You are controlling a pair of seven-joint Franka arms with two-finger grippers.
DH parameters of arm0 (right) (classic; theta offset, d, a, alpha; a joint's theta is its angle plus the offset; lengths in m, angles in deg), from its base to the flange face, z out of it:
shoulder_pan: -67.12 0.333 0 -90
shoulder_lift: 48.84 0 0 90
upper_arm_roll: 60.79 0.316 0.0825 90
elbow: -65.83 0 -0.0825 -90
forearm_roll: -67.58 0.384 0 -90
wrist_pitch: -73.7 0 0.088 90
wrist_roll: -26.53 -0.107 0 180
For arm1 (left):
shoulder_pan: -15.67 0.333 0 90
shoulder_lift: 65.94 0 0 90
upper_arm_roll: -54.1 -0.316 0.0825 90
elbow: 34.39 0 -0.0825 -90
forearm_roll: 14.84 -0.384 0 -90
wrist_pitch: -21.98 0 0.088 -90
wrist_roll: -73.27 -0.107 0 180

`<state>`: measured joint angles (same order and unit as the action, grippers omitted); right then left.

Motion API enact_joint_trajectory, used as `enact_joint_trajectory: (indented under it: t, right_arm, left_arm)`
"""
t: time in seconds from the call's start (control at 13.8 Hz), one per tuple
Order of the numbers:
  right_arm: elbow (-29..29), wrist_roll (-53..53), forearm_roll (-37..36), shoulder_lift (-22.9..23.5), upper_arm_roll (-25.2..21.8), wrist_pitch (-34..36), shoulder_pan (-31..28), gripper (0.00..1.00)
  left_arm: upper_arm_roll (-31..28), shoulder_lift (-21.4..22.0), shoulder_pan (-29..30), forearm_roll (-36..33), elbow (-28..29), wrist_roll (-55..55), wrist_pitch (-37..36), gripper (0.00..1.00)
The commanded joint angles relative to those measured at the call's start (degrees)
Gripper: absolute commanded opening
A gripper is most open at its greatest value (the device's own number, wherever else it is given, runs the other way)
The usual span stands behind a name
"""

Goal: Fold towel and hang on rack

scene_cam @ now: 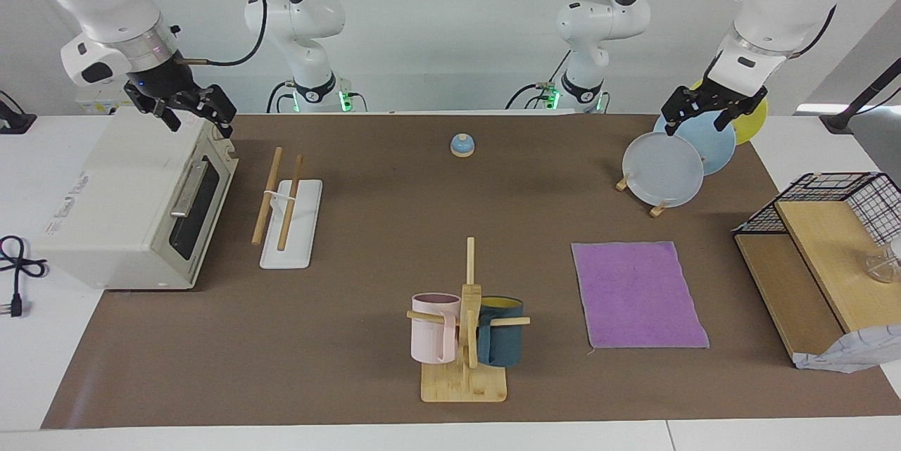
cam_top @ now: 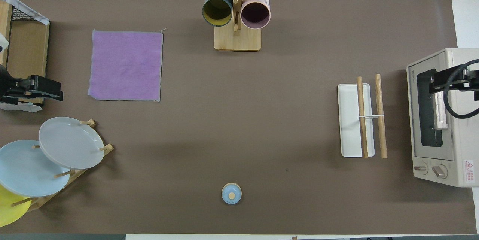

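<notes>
The towel lies flat, purple face up, toward the left arm's end of the table; it also shows in the overhead view. The rack, two light-wood rails on a white base, stands toward the right arm's end, beside the toaster oven; in the overhead view it is toward the right side. My left gripper hangs open and empty near the plate stand, well apart from the towel, and shows in the overhead view. My right gripper hangs open and empty over the toaster oven, also seen from overhead.
A toaster oven stands at the right arm's end. A plate stand with round plates is near the left arm. A mug tree with pink and teal mugs is farther out. A small blue bell and a wooden shelf also stand here.
</notes>
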<state>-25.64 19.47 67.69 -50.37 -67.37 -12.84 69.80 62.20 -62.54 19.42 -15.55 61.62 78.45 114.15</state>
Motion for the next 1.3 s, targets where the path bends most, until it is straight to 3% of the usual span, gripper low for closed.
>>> enact_joint_trajectory:
  t: [0.0, 0.22, 0.51, 0.87, 1.23]
  right_arm:
    - [-0.90, 1.69, -0.19, -0.93, 0.17, -0.38, -0.22, 1.00]
    - [-0.99, 1.69, -0.19, -0.93, 0.17, -0.38, -0.22, 1.00]
    - [-1.08, 1.69, -0.11, -1.02, 0.17, -0.29, -0.22, 1.00]
    - [-1.43, 1.60, -0.02, -1.20, 0.17, -0.03, -0.40, 1.00]
    - [-1.43, 1.60, -0.02, -1.28, 0.17, 0.24, -0.40, 1.00]
  left_arm:
    - [-0.19, 2.84, 2.57, 0.79, 9.43, -1.22, 8.61, 1.00]
    - [-0.19, -0.57, 4.76, 2.19, 17.00, -1.31, 21.70, 0.99]
    - [-0.19, -13.75, 6.87, 5.71, 17.28, -1.22, 33.49, 0.94]
    - [-0.19, -22.19, 10.22, 15.20, 14.48, -1.05, 37.38, 0.87]
    - [-0.19, -24.31, 11.54, 17.49, 13.15, -0.78, 36.86, 0.74]
